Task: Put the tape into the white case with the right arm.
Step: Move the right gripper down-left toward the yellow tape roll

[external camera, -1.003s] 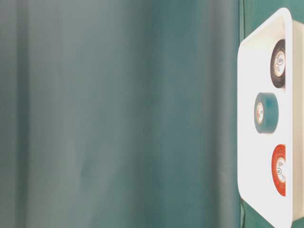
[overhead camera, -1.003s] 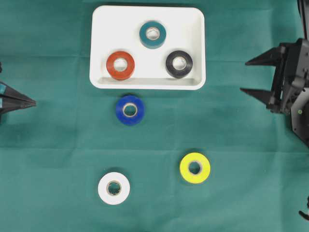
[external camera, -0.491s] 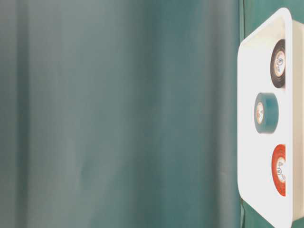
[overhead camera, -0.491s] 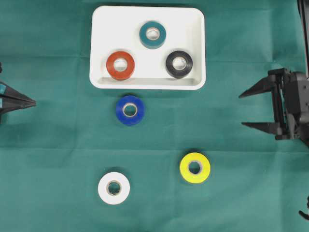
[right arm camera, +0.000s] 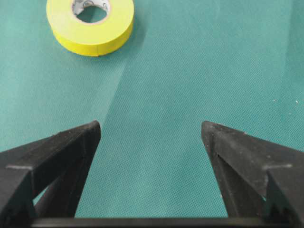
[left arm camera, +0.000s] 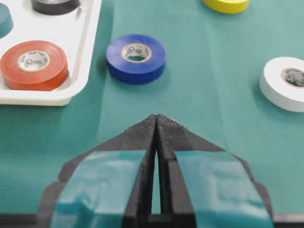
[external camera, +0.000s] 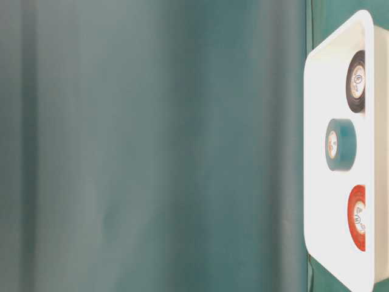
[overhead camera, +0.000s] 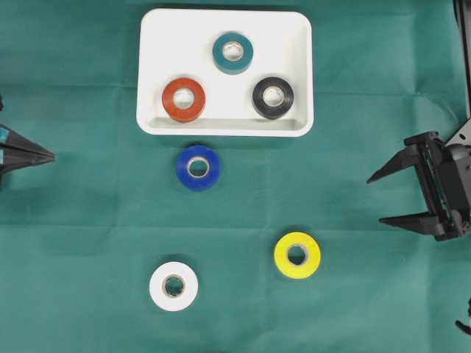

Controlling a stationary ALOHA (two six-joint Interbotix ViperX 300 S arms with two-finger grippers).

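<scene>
Hovering over the green-clothed worktop (overhead camera: pixel 353 110), the all-black right pincer (overhead camera: pixel 380 198) stood wide apart, holding and touching nothing. The flat yellow tape roll (overhead camera: pixel 297 255) lay near it. The teal-marked left pincer (left arm camera: pixel 156 124) was clenched, empty.

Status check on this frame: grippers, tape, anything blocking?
Right gripper open, empty; left gripper shut, empty. Yellow tape nearest, flat on the cloth. White case holds three rolls. Path unobstructed.

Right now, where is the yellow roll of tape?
In the overhead view the yellow tape lies on the green cloth at lower right, outside the white tray, right of the white roll and nearest the open right tool.
</scene>
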